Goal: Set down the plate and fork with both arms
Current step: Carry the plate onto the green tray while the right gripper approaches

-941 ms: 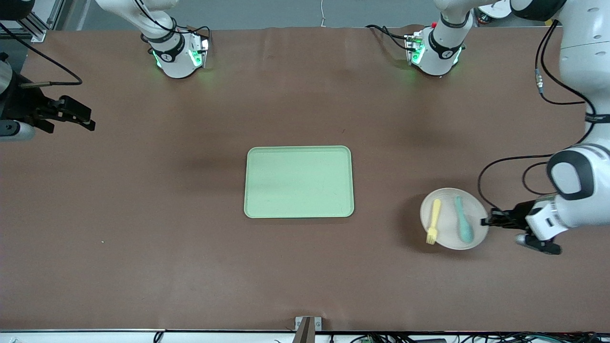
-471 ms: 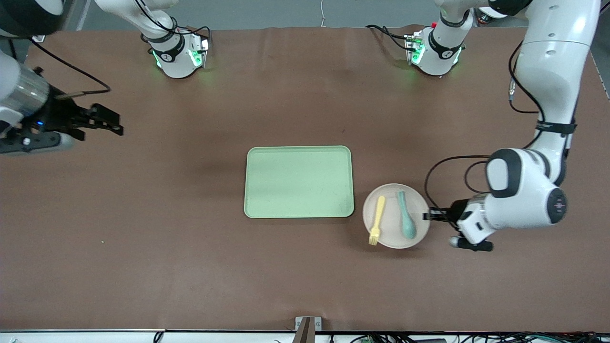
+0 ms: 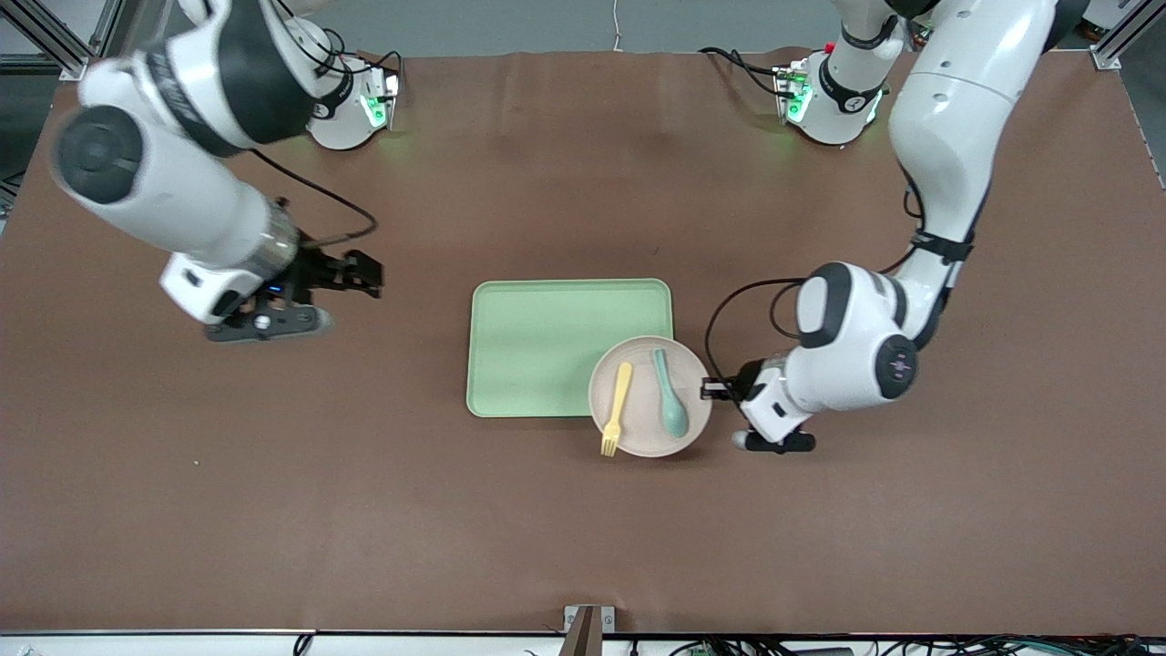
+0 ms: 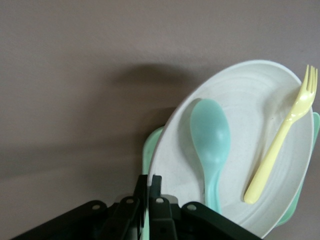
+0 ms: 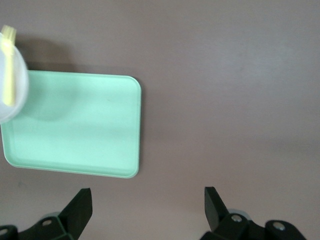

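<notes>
The plate (image 3: pixel 649 396) hangs pinched at its rim in the left gripper (image 3: pixel 709 390), whose two fingers (image 4: pixel 149 200) are closed together on the thin edge. It is over the corner of the green tray (image 3: pixel 537 337) that lies toward the left arm's end of the table and nearer the front camera. Out from the fingertips, the teal spoon (image 3: pixel 669 404) lies first on the plate, and the fork (image 3: pixel 616 409) lies past it, its tines reaching the rim away from the grip.

The plate looks like light, stiff plastic, so an edge pinch should carry it. Being held from one side only, it may sag or tip, and the smooth loose cutlery could slide. Keeping it level and lowering gently seems wise.

The fork looks slim, light and slick; the mid-handle, where it lies flat, is probably the best place to take hold of it.

The right gripper (image 3: pixel 375 274) hovers over bare table beside the tray toward the right arm's end, its fingers (image 5: pixel 80 210) spread wide apart and holding nothing.
</notes>
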`<state>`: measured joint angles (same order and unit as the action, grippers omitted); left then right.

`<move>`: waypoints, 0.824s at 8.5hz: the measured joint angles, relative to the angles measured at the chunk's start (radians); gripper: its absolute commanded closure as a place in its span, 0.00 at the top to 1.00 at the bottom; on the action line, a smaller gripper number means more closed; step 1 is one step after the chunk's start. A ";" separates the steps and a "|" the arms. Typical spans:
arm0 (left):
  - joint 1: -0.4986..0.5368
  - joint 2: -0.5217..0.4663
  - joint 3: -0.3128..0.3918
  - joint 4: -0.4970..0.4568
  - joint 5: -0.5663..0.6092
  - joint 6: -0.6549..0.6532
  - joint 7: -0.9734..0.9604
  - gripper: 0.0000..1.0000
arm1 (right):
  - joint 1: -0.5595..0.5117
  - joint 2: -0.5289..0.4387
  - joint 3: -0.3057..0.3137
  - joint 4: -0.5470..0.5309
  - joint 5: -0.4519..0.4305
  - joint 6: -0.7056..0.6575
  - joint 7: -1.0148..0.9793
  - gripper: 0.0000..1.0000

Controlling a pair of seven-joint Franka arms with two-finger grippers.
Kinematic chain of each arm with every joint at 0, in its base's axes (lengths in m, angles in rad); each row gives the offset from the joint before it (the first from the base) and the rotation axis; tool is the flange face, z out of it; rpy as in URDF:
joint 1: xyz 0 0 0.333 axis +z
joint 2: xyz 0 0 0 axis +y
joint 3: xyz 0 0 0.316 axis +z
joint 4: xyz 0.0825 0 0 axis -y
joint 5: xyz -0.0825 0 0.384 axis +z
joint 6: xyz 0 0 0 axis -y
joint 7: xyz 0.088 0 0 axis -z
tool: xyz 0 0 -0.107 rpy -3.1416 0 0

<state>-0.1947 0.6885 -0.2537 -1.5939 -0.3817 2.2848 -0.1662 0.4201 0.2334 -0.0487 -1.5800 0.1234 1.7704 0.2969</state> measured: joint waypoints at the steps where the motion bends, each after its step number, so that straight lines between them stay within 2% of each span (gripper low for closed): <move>1: -0.036 0.001 -0.001 -0.058 -0.002 0.096 -0.022 0.00 | 0.055 0.031 0.000 -0.028 0.000 0.087 0.082 0.99; 4: -0.095 -0.011 -0.030 -0.227 -0.003 0.361 -0.055 0.00 | 0.158 0.107 -0.001 -0.071 0.000 0.258 0.156 1.00; 5: -0.092 -0.022 -0.042 -0.277 -0.003 0.408 -0.055 0.00 | 0.186 0.134 -0.002 -0.074 0.000 0.312 0.169 1.00; 7: -0.090 -0.044 -0.050 -0.314 -0.004 0.415 -0.055 0.00 | 0.229 0.184 -0.002 -0.077 0.000 0.389 0.178 1.00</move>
<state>-0.2850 0.6446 -0.3040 -1.9079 -0.3857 2.7000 -0.2212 0.6493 0.4177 -0.0506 -1.6570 0.1233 2.1599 0.4754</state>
